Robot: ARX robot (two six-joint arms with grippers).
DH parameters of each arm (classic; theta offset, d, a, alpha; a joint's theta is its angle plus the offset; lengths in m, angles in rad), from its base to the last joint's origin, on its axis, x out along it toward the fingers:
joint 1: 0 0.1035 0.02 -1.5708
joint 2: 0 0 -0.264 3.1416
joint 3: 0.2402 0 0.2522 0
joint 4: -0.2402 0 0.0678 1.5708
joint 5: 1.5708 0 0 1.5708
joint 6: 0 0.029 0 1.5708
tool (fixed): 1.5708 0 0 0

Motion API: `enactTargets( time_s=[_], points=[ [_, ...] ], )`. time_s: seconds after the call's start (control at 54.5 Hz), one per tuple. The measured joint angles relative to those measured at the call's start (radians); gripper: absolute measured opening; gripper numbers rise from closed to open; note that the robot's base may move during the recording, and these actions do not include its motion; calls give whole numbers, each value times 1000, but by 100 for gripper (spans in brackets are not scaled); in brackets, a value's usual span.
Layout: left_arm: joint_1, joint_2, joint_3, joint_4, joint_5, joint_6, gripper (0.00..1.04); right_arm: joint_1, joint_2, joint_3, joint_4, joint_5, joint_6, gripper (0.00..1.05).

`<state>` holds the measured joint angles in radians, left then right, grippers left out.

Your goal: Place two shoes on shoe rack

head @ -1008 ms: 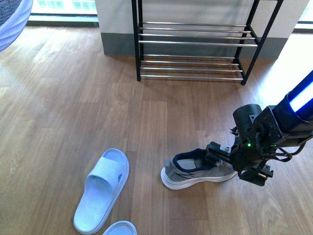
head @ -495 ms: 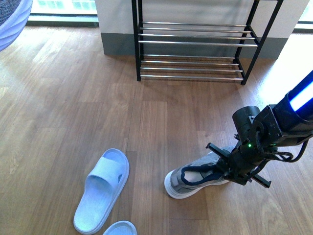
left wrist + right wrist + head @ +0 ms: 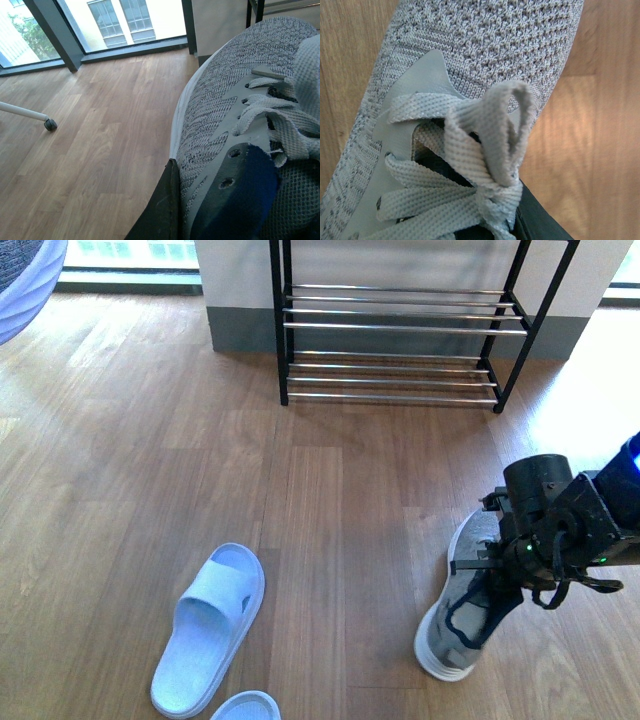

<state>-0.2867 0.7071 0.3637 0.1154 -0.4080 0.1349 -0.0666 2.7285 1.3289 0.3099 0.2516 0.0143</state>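
One grey knit shoe (image 3: 447, 645) with a white sole hangs tilted just over the floor at the front right, toe toward the shoe rack (image 3: 400, 328). My right gripper (image 3: 492, 583) is shut on it at the tongue. In the right wrist view its laces (image 3: 470, 150) fill the frame, with one black finger (image 3: 540, 225) beside them. The left wrist view shows the other shoe (image 3: 225, 115) held close. My left gripper (image 3: 210, 220) is shut on it, one dark finger (image 3: 160, 210) against its side. The left arm is out of the front view.
A pale blue slipper (image 3: 210, 628) lies on the wooden floor at the front left, with the tip of a second one (image 3: 245, 707) at the bottom edge. The rack stands against a wall (image 3: 240, 300). A caster wheel (image 3: 50, 124) and windows show in the left wrist view.
My right gripper has swung the shoe from lying sideways to pointing at the rack. It has also carried the shoe to the right and lifted its toe end.
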Motion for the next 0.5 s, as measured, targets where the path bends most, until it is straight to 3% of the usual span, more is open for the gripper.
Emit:
enactTargets(
  time_s=[0.202,0.495],
  points=[
    [0,0,0,0,0,0,2,-21,-145,-164,117,-29,-195,1],
    [0,0,0,0,0,0,2,-47,-602,-533,261,-122,-400,1]
  ],
)
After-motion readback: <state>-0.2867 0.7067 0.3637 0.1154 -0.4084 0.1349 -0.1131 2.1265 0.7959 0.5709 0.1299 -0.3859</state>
